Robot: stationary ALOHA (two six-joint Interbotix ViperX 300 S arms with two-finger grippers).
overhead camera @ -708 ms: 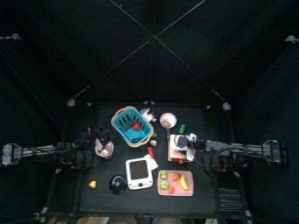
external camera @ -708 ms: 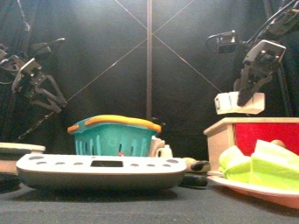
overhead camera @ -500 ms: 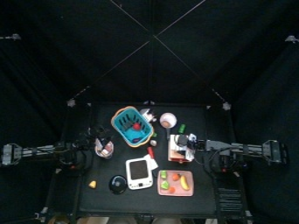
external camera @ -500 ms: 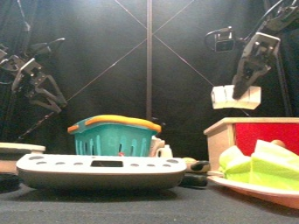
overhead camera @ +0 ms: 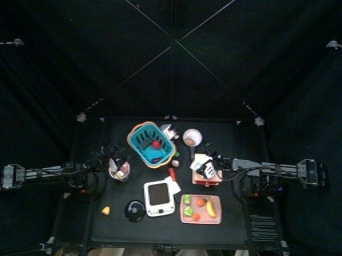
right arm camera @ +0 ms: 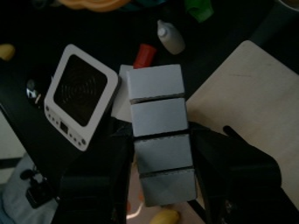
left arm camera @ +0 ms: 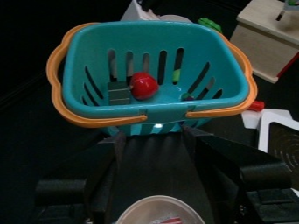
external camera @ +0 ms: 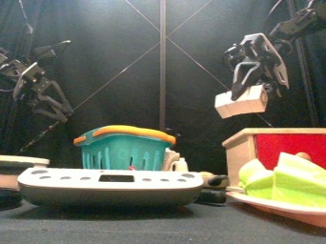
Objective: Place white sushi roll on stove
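My right gripper (overhead camera: 205, 168) is shut on the white sushi roll (external camera: 241, 98) and holds it high above the table, right of the basket. In the right wrist view the roll (right arm camera: 158, 131) sits upright between the jaws. The stove (overhead camera: 160, 198), a white rounded slab, lies at the table's front, left of and nearer than the right gripper. It fills the foreground of the front view (external camera: 112, 186) and shows in the right wrist view (right arm camera: 77, 83). My left gripper (overhead camera: 115, 171) rests at the table's left, open and empty, facing the basket.
A teal basket (overhead camera: 151, 143) with an orange rim holds a red piece (left arm camera: 142, 85). A cream and red box (external camera: 274, 148) stands to the right. A pink tray (overhead camera: 201, 209) with green and orange pieces lies right of the stove. A small round dish (overhead camera: 193, 135) lies at the back.
My right gripper has carried the roll a little up and leftward and turned it. The left arm has not moved.
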